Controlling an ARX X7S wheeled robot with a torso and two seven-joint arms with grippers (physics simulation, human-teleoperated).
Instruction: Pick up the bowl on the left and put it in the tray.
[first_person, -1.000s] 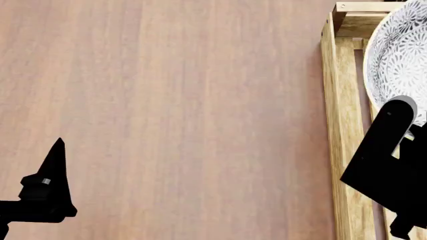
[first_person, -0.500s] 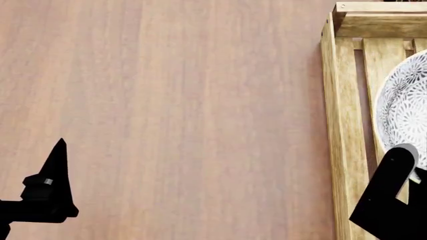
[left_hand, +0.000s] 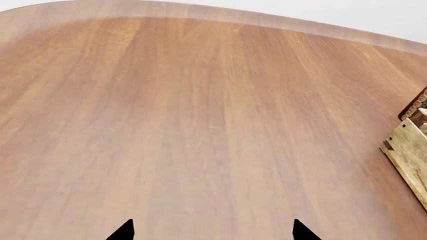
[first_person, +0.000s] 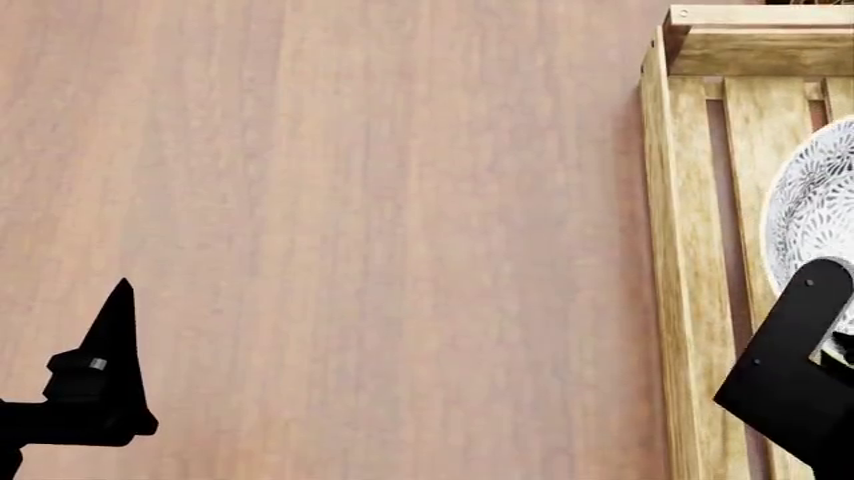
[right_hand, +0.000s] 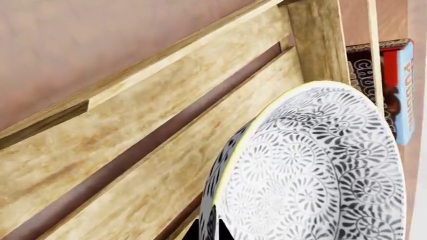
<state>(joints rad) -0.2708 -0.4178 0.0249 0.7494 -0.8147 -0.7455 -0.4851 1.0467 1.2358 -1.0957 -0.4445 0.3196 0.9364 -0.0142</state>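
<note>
The bowl (first_person: 811, 205), white with a dense grey-blue floral pattern, shows at the right edge of the head view over the slats of the tray (first_person: 681, 260), a light-wood crate. In the right wrist view the bowl (right_hand: 313, 170) is tilted above the tray's slats (right_hand: 133, 150). My right gripper (right_hand: 208, 232) is shut on its rim, one fingertip on each side of the wall. Whether the bowl touches the slats I cannot tell. My left gripper (left_hand: 213, 233) hangs open over bare tabletop, far to the left of the tray, holding nothing.
A red and blue chocolate pudding box (right_hand: 390, 85) lies just beyond the tray's far end bar (right_hand: 320, 45). The tray's corner (left_hand: 408, 150) shows at the edge of the left wrist view. The wooden table's far rim (left_hand: 200, 12) curves across the back.
The right arm has carried the bowl rightward and toward me along the tray, uncovering the tray's far end bar. The left arm has stayed still.
</note>
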